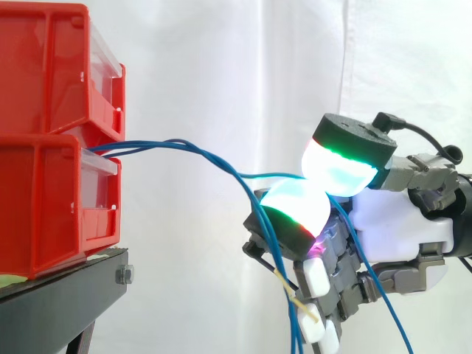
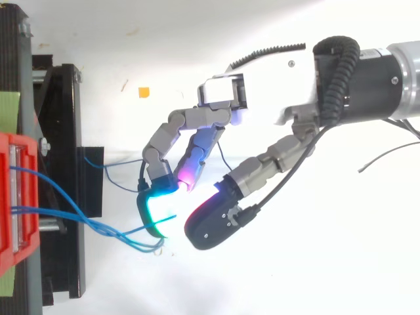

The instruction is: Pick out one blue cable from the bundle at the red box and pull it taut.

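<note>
Two stacked red bins (image 1: 44,199) sit on a black stand at the left. Several blue cables (image 1: 184,145) come out between the bins and run right towards my hand (image 1: 398,221). The fingers are curled, and two glowing pads (image 1: 295,206) press together on one blue cable (image 1: 273,175), which still curves with some slack. In the top view the red box (image 2: 10,197) is at the left edge and that blue cable (image 2: 128,231) leads to the cyan-green pad (image 2: 157,203) of my hand (image 2: 262,98). The other cables droop down past the fingers (image 1: 291,310).
The black stand (image 1: 59,295) carries the bins and juts right of them in the top view (image 2: 62,197). A white curtain hangs behind. A small orange scrap (image 2: 143,92) lies on the white floor. A loose blue cable end (image 2: 118,174) lies near the stand.
</note>
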